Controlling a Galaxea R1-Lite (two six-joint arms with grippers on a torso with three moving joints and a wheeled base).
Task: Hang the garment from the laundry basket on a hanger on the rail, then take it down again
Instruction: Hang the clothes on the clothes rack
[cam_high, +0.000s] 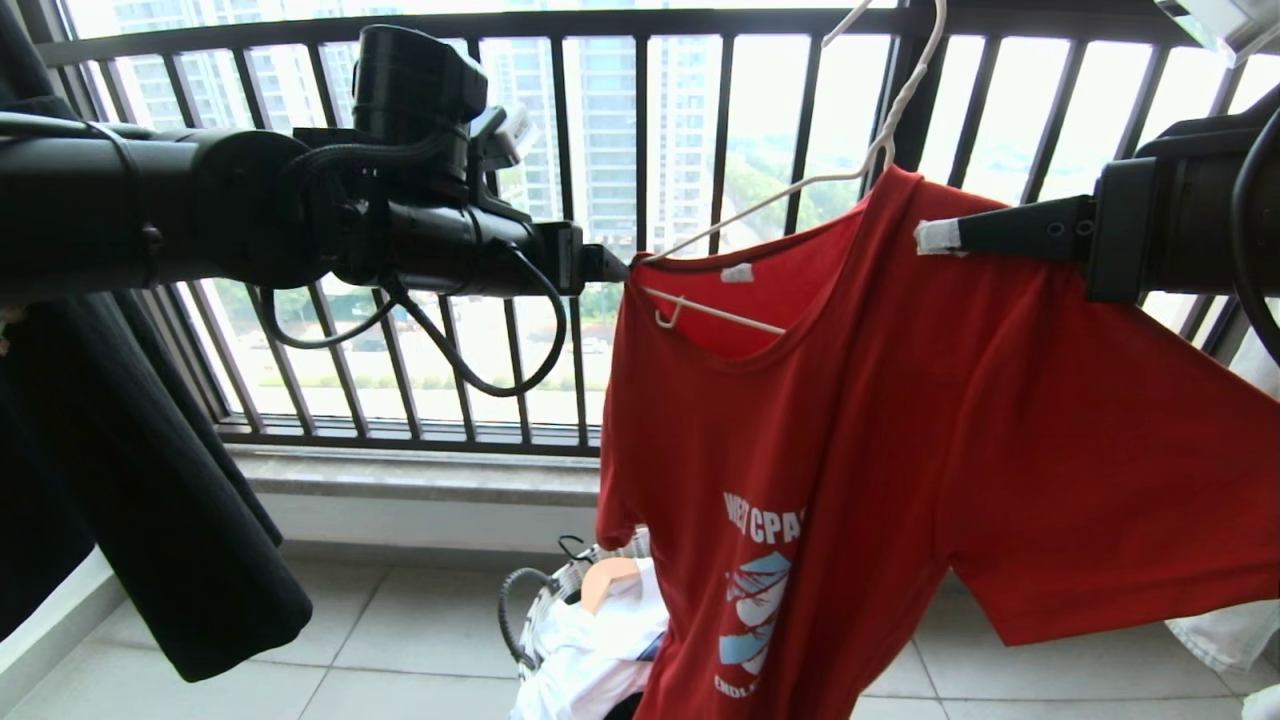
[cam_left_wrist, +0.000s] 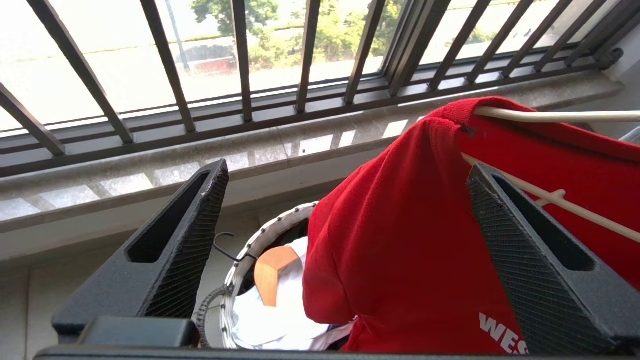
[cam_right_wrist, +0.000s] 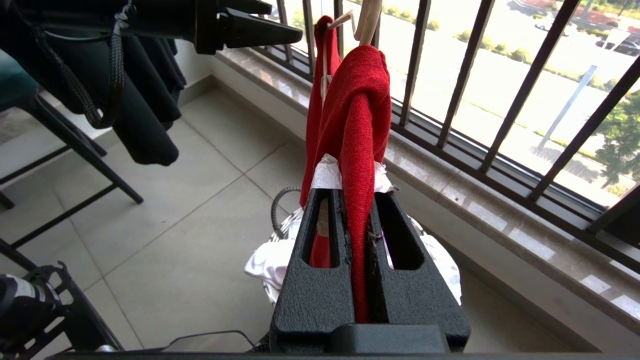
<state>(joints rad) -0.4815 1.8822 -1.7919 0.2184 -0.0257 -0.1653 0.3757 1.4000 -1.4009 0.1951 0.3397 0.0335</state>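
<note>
The garment (cam_high: 900, 420) hangs on the hanger (cam_high: 790, 190), before the window railing (cam_high: 640, 230). The laundry basket (cam_high: 535, 610) sits on the floor below it, clothes (cam_high: 600, 650) inside. A black shirt (cam_high: 130, 480) hangs at the left.

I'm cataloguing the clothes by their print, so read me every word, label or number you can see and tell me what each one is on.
"CPA", white letters on the red T-shirt chest in the head view; letters before it are lost in a fold.
"ENDL", bottom line of the print, cut off by the picture's edge.
"WES", white lettering in the left wrist view, cut off.
Neck tag: nothing on it can be read.
</note>
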